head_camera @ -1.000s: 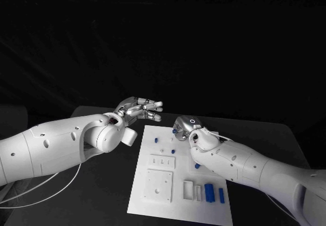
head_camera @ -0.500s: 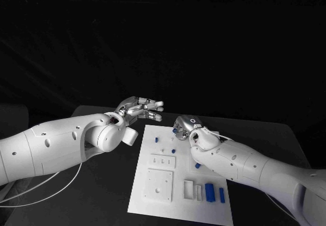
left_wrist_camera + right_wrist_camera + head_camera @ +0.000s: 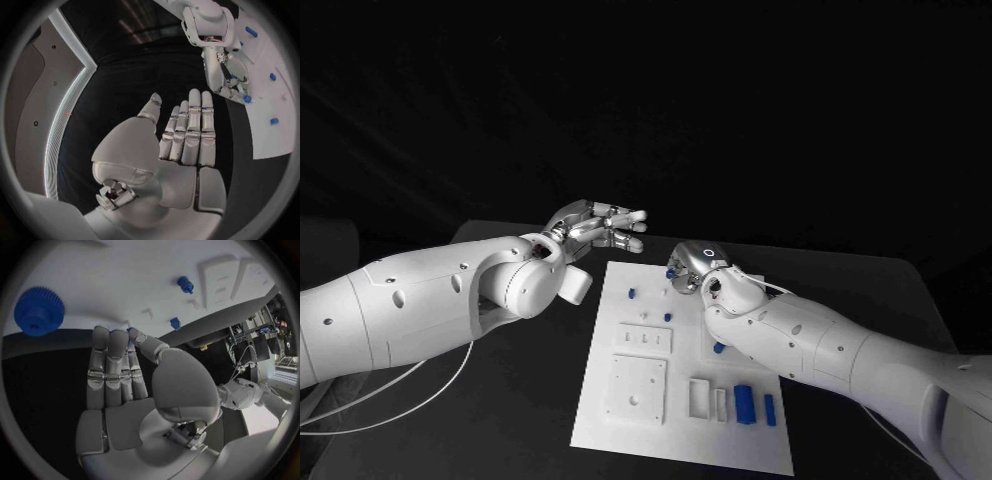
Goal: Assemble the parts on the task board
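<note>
While the left silver many-fingered hand (image 3: pixel 599 226) hovered beyond the far left corner of the flat white task board (image 3: pixel 640 418), fingers straight, close together and empty, the right silver hand (image 3: pixel 689 270) hung over the board's far end. Its fingers (image 3: pixel 112 367) were bent to the thumb, pinching a small blue peg, tips near a blue toothed gear (image 3: pixel 39 310); small blue pegs (image 3: pixel 633 295) stood at the far end and blue blocks (image 3: pixel 744 403) at the near right.

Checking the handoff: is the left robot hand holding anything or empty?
Empty. The left robot hand is open, fingers straight and side by side, nothing in the palm, held off the board.

Black table (image 3: pixel 516 400) against dark backdrop
</note>
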`<act>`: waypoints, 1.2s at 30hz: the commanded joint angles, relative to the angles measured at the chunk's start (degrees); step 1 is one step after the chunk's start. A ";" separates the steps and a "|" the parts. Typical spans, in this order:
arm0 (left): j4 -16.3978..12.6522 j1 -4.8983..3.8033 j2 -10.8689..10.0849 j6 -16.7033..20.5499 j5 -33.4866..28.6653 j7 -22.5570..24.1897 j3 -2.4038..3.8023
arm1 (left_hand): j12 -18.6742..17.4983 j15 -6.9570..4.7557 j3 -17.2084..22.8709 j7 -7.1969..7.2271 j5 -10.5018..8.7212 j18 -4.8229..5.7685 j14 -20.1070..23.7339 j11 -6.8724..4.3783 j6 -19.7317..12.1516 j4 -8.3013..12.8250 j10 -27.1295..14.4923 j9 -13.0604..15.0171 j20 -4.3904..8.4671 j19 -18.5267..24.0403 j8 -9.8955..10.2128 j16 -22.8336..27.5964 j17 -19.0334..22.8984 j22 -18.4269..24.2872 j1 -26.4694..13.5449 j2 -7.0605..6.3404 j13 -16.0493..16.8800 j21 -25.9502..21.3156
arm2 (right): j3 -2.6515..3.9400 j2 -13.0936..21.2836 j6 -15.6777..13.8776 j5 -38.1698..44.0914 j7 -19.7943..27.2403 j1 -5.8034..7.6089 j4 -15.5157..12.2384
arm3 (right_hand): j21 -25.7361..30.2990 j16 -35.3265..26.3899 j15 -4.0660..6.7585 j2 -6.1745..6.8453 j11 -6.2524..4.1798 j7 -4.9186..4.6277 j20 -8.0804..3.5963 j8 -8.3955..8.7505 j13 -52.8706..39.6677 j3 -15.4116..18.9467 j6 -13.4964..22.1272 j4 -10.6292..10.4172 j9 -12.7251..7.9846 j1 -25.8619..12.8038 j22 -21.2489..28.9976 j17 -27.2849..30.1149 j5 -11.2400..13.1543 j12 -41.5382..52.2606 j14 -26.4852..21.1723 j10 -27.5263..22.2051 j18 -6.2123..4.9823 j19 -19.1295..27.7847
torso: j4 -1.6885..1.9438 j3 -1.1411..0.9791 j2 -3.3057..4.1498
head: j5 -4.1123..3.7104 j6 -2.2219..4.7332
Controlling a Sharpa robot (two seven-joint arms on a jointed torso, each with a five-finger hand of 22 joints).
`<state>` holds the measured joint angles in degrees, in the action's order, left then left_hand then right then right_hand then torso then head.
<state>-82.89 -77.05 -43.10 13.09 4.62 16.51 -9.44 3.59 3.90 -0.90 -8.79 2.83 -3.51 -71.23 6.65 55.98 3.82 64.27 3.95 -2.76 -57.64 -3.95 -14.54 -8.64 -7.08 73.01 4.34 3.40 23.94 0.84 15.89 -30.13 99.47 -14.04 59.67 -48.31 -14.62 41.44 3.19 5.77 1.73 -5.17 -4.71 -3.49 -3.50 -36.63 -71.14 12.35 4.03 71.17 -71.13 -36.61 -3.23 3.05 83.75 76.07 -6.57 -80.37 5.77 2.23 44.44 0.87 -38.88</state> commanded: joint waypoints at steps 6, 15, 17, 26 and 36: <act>-0.11 -0.09 0.03 -1.16 0.32 0.39 0.05 | -0.07 0.05 -0.07 -0.03 0.22 0.64 -0.12 0.21 -0.14 0.33 0.16 0.01 -0.13 0.34 0.15 0.37 0.03 0.05 -0.18 0.30 0.08 -0.02 | -0.11 -0.07 1.00 -0.31 -0.11 -0.24 -0.13 | 0.22 0.00 0.40 -0.48 0.01 0.30 -0.06 -0.18 -0.07 -0.22 -0.61 0.10 0.28 0.26 -0.05 0.05 -0.23 0.31 -0.11 0.27 -0.22 -0.31 | 0.04 0.00 -0.02 | 0.03 0.03; -0.16 -0.10 -0.07 -1.10 0.32 0.36 0.05 | -0.07 0.05 -0.07 -0.03 0.22 0.64 -0.12 0.21 -0.14 0.33 0.16 0.01 -0.13 0.34 0.15 0.37 0.03 0.05 -0.18 0.30 0.08 -0.02 | -0.10 0.06 0.40 -0.41 -0.15 -0.30 -0.40 | 0.61 0.03 0.40 -0.44 0.00 0.31 -0.05 -0.19 -0.07 -0.28 -0.64 0.18 0.28 0.19 -0.46 0.06 -0.37 0.31 -0.10 0.31 -0.29 -0.52 | -0.06 0.00 0.02 | 0.02 -0.02; -0.17 -0.10 -0.09 -1.09 0.32 0.35 0.05 | -0.07 0.05 -0.07 -0.03 0.22 0.64 -0.12 0.21 -0.14 0.33 0.16 0.01 -0.13 0.34 0.15 0.37 0.03 0.05 -0.18 0.30 0.08 -0.02 | -0.10 0.07 0.32 -0.44 -0.15 -0.32 -0.48 | 0.61 0.03 0.40 -0.44 0.00 0.31 -0.05 -0.19 -0.07 -0.28 -0.64 0.18 0.28 0.19 -0.46 0.06 -0.37 0.31 -0.10 0.31 -0.29 -0.52 | -0.03 -0.03 0.05 | 0.14 -0.10; -0.13 -0.10 -0.05 -1.06 0.32 0.34 0.04 | -0.05 0.05 -0.08 -0.04 0.22 0.64 -0.12 0.22 -0.12 0.32 0.16 0.01 -0.14 0.37 0.14 0.38 0.03 0.17 -0.11 0.29 0.08 0.04 | -0.10 -0.03 0.26 -0.49 -0.23 -0.35 -0.55 | 0.65 0.02 0.40 -0.43 0.00 0.31 -0.05 -0.19 -0.07 -0.29 -0.64 0.18 0.28 0.18 -0.50 0.06 -0.38 0.31 -0.11 0.30 -0.29 -0.53 | 0.07 0.04 0.04 | -0.06 -0.01; -0.14 -0.15 0.00 -0.99 0.33 0.30 0.04 | -0.05 0.05 -0.08 -0.04 0.22 0.64 -0.12 0.22 -0.12 0.32 0.16 0.01 -0.14 0.37 0.14 0.38 0.03 0.17 -0.11 0.29 0.08 0.04 | -0.09 -0.27 1.00 -0.91 -0.35 -0.36 0.12 | 1.38 -0.18 0.22 -0.20 0.32 0.07 0.12 -0.16 -0.05 -0.17 0.29 -0.05 0.11 0.03 -0.88 0.23 -0.50 0.30 -0.17 -0.74 -0.45 -0.61 | 0.10 0.07 0.10 | -0.16 0.04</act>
<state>-82.90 -77.11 -43.19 13.00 4.64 16.44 -9.44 3.59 3.90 -0.90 -8.79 2.83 -3.51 -71.23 6.65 55.98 3.82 64.27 3.95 -2.76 -57.64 -3.95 -14.54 -8.64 -6.97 73.01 4.34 3.40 23.94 0.80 15.71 -30.06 98.80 -14.13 59.44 -48.36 -13.48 41.44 3.19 5.82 2.05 -4.92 -4.71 -3.26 -3.49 -36.61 -70.97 12.50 4.06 71.44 -71.97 -36.45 -3.55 3.05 83.75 75.75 -6.52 -80.78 5.81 2.31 44.49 0.75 -38.89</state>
